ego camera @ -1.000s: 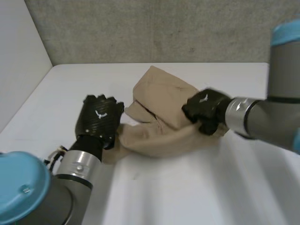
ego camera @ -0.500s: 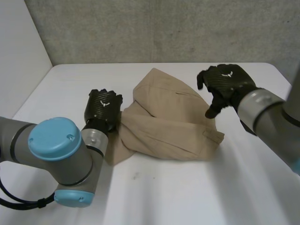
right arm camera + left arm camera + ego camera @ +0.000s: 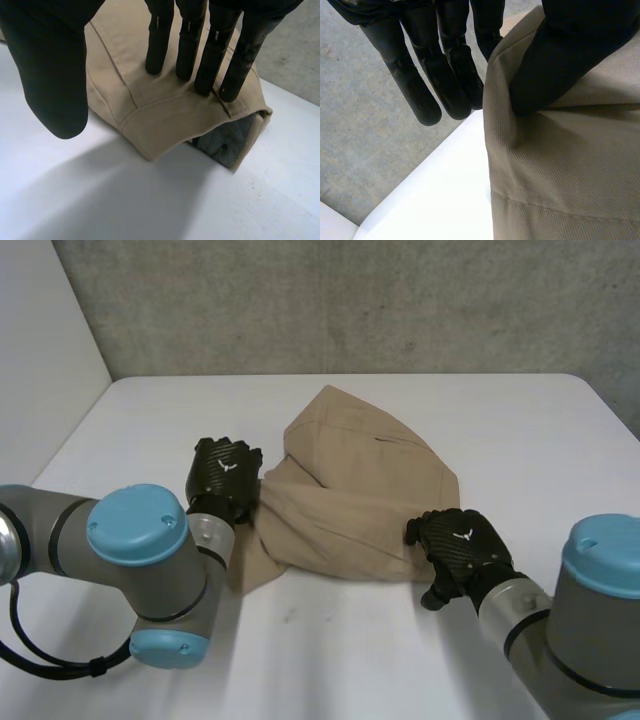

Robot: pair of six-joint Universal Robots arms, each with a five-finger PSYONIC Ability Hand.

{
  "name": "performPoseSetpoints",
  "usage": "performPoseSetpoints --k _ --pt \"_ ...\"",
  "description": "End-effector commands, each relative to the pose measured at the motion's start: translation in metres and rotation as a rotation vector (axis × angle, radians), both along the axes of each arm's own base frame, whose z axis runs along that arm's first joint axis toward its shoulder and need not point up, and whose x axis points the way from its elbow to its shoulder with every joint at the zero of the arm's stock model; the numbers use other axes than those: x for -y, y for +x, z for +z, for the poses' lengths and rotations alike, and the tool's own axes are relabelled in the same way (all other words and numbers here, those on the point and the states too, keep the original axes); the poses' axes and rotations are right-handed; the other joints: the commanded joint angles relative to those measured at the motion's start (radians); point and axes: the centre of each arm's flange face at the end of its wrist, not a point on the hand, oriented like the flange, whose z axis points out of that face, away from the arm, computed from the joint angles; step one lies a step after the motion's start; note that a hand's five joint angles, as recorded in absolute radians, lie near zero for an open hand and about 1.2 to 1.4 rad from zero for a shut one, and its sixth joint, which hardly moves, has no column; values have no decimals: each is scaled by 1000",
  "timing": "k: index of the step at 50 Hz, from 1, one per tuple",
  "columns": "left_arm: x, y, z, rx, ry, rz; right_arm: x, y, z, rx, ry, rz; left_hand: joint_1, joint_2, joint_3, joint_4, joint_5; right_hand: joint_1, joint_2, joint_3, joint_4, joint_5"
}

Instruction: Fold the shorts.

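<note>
The tan shorts [image 3: 350,480] lie bunched and partly folded in the middle of the white table [image 3: 400,660]. My left hand [image 3: 225,475] is at their left edge. In the left wrist view its thumb [image 3: 560,50] lies over the cloth [image 3: 560,170], the straight fingers [image 3: 445,75] are on the other side, and the edge is pinched between them. My right hand [image 3: 458,545] is at the near right corner of the shorts, open. Its straight fingers [image 3: 190,40] rest on the hem [image 3: 150,115], with the thumb [image 3: 50,75] held apart over the table.
A grey wall [image 3: 330,300] runs behind the table and a white wall [image 3: 40,360] stands at its left. My left arm's elbow [image 3: 140,530] sits at the front left and my right arm [image 3: 600,610] at the front right.
The right hand let go of the shorts, lifted away to the right, then came down open at their near right corner. The top layer now lies flatter. The left hand kept its hold.
</note>
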Motion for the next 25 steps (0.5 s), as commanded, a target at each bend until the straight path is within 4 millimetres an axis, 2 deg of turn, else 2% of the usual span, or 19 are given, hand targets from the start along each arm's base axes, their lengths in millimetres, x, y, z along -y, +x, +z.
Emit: performPoseSetpoints --k 1,6,16,21,25 --pt "-2 0 -2 4 6 -2 18 8 -9 3 -58 -29 271 198 203 189 251 90 16 27 23 28" --pt "-2 1 -2 4 9 0 30 14 -16 3 -60 -32 271 198 203 189 251 113 39 50 46 51" --pt "-5 2 -5 12 19 -2 37 32 -29 5 -60 1 271 198 203 189 251 251 177 188 184 189" --pt "-8 3 -7 18 31 -3 45 35 -29 2 -88 -7 271 198 203 189 251 927 853 864 860 865" --pt "-12 6 -9 28 51 -3 49 35 -24 -5 -121 -6 271 198 203 189 251 928 854 865 861 866"
